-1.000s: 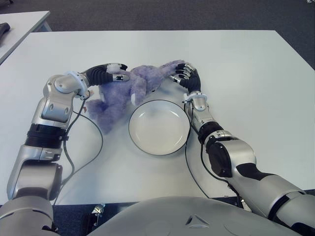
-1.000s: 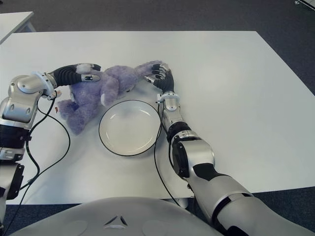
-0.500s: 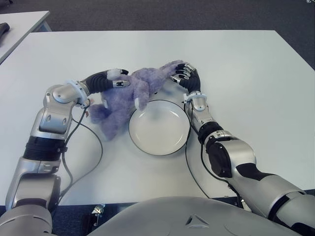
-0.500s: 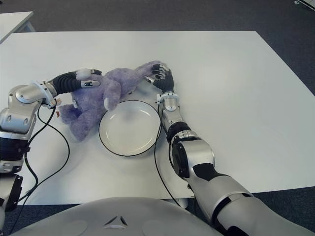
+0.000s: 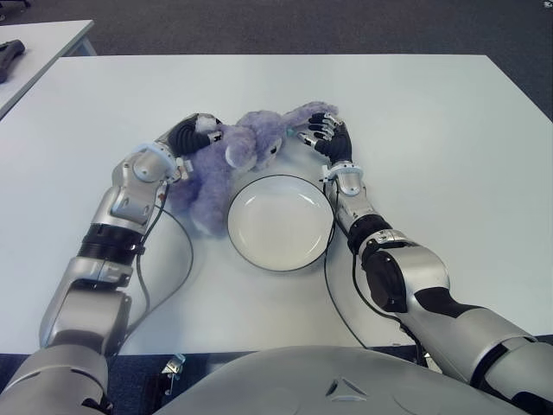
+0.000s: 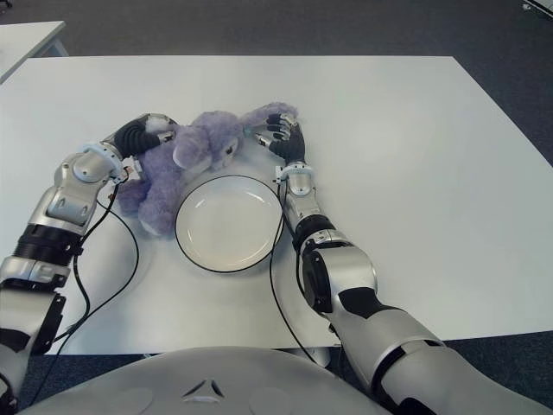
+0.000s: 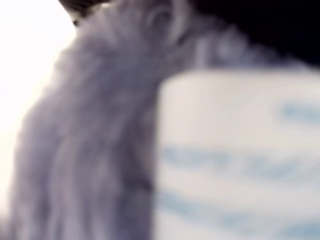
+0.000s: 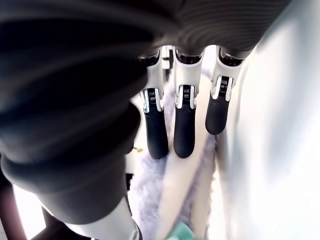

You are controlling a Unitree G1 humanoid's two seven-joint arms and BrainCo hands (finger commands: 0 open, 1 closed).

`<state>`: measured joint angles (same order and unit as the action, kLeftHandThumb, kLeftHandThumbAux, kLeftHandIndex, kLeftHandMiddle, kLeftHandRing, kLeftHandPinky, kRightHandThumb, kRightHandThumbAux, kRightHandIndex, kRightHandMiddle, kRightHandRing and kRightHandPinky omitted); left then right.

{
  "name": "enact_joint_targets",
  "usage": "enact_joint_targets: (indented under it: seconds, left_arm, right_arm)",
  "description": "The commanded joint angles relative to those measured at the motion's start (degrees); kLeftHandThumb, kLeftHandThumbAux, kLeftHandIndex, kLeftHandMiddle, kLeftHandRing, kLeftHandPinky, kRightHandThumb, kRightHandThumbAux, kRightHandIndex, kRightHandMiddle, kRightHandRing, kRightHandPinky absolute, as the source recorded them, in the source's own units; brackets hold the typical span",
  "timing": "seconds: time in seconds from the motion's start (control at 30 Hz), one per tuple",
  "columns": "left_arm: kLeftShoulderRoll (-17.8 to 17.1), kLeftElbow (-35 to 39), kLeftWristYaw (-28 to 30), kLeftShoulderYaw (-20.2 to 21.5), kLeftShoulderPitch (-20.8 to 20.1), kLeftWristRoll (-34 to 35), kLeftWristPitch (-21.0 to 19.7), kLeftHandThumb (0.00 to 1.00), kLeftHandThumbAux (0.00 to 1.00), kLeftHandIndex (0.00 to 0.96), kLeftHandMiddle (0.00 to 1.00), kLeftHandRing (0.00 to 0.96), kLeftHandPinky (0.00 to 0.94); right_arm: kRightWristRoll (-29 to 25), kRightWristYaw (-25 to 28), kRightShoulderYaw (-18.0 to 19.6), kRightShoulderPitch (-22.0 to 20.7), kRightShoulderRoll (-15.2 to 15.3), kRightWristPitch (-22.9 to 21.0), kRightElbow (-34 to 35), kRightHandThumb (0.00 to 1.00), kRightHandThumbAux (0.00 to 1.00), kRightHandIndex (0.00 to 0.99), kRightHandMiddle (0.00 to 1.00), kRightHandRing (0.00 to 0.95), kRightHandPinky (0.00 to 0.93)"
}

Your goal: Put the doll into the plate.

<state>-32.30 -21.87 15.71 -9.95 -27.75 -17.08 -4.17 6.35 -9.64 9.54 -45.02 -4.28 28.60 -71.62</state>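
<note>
A purple plush doll (image 5: 232, 157) lies bunched on the white table, just behind and left of the white plate (image 5: 279, 226) with a dark rim. Its lower body hangs down along the plate's left side. My left hand (image 5: 199, 132) is curled into the doll's back on its far left side; the left wrist view is filled with purple fur (image 7: 85, 140) and a white label (image 7: 240, 155). My right hand (image 5: 319, 129) is half open at the doll's long ear behind the plate's far right rim, and its thumb is apart from its fingers (image 8: 184, 125), not gripping the ear.
A black cable (image 5: 179, 259) loops on the table (image 5: 432, 130) left of the plate, and another (image 5: 331, 298) runs along my right forearm. A second table (image 5: 43, 39) stands at the far left with a dark object (image 5: 12, 54) on it.
My left arm has swung right and drawn the doll in toward the plate. The doll has bunched up and its head has turned toward the plate. My right hand has stayed put.
</note>
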Motion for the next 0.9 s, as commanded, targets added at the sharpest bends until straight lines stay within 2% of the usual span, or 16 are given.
enact_joint_targets:
  seconds: [0.03, 0.1, 0.17, 0.3, 0.57, 0.9]
  left_arm:
    - [3.2, -11.7, -4.2, -2.7, 1.8, -3.3, 0.9, 0.674, 0.511, 0.630, 0.765, 0.777, 0.842]
    - [4.0, -13.6, -4.9, -2.3, 1.4, -2.8, 0.2, 0.790, 0.558, 0.693, 0.801, 0.802, 0.836]
    - [4.4, -14.5, -5.3, -2.2, 0.9, -2.6, -0.3, 0.810, 0.563, 0.703, 0.806, 0.806, 0.836]
    - [5.9, -14.8, -6.8, -1.3, 0.4, -2.0, -4.4, 0.898, 0.598, 0.742, 0.836, 0.836, 0.879]
    - [7.0, -16.2, -8.5, -0.5, -0.1, -1.6, -6.9, 0.955, 0.620, 0.766, 0.842, 0.853, 0.871]
    - [7.1, -17.6, -9.4, -0.3, -1.1, -1.5, -8.6, 0.968, 0.631, 0.773, 0.838, 0.854, 0.864]
  right_arm:
    - [-1.1, 0.0, 1.1, 11.6, -6.2, -6.9, -6.8, 0.204, 0.962, 0.292, 0.303, 0.284, 0.218]
    - [-1.1, 0.0, 1.1, 11.7, -6.2, -6.8, -6.8, 0.206, 0.960, 0.284, 0.297, 0.279, 0.228]
    - [-1.0, 0.0, 1.2, 11.7, -6.2, -6.7, -6.8, 0.206, 0.959, 0.282, 0.296, 0.278, 0.230]
    - [-0.8, 0.1, 1.1, 11.7, -6.2, -6.6, -6.8, 0.200, 0.952, 0.274, 0.291, 0.268, 0.229]
    - [-0.7, 0.3, 1.0, 11.9, -6.2, -6.0, -6.7, 0.189, 0.956, 0.265, 0.288, 0.265, 0.241]
    - [-0.7, 0.3, 1.0, 12.0, -6.2, -5.9, -6.7, 0.186, 0.960, 0.268, 0.289, 0.264, 0.233]
